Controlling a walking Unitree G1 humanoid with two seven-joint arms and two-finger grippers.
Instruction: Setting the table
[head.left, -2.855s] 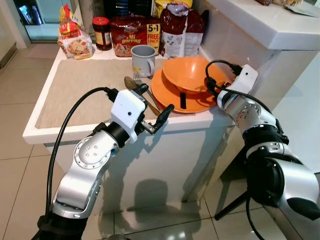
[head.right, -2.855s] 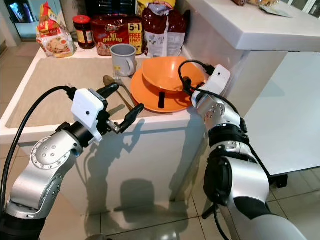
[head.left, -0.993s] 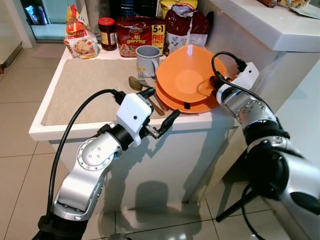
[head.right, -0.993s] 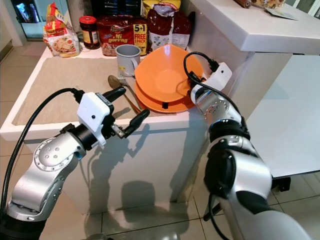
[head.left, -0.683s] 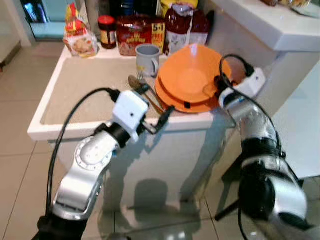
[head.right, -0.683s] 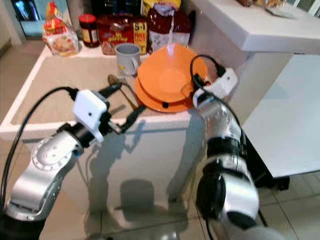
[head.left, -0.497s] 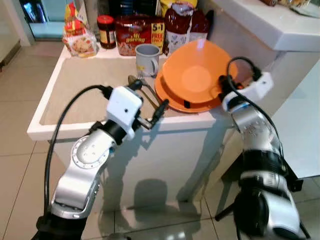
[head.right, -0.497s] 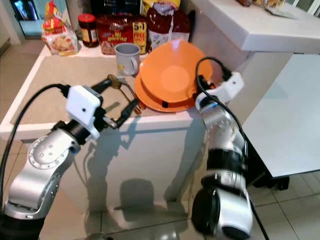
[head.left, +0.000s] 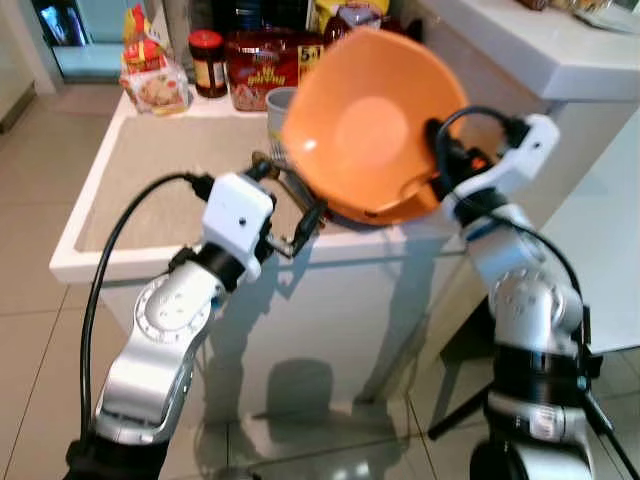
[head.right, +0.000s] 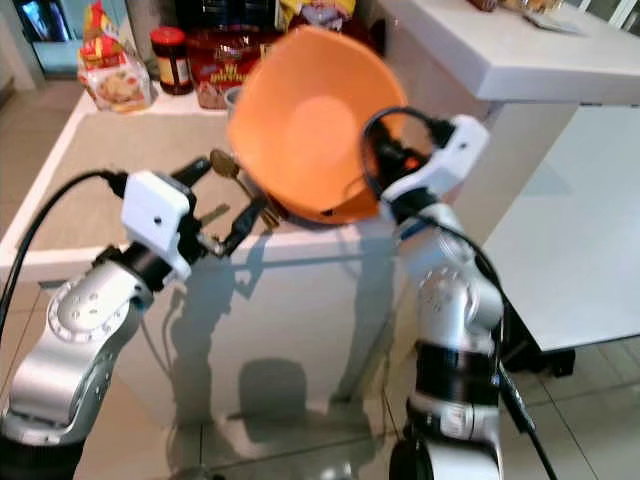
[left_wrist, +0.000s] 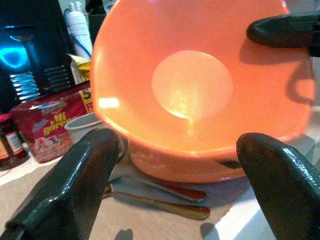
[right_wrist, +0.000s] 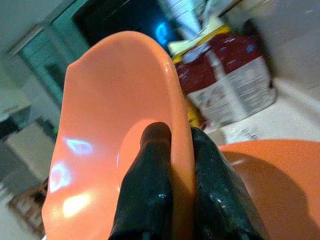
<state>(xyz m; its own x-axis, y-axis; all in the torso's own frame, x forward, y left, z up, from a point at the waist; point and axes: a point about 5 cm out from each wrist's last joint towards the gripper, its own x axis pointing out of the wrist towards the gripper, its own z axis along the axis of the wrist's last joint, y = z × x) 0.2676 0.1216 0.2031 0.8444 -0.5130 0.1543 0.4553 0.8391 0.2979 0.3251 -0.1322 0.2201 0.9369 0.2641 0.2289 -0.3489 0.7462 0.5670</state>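
Right tool (right_wrist: 181, 150) pinches the rim of the orange bowl (right_wrist: 100, 165), one black finger inside, one outside, with an orange plate (right_wrist: 270, 180) beneath and a red-and-white food bag (right_wrist: 230, 82) beyond on the table.

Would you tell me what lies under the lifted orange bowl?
An orange plate sits beneath the orange bowl, beside a spoon; the bowl hides most of the plate.

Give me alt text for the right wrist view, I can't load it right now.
The right end effector pinches the rim of an orange bowl, one black finger inside and one outside, holding it tipped up on edge. Below lies an orange plate, and behind it a red and white food bag stands on the counter.
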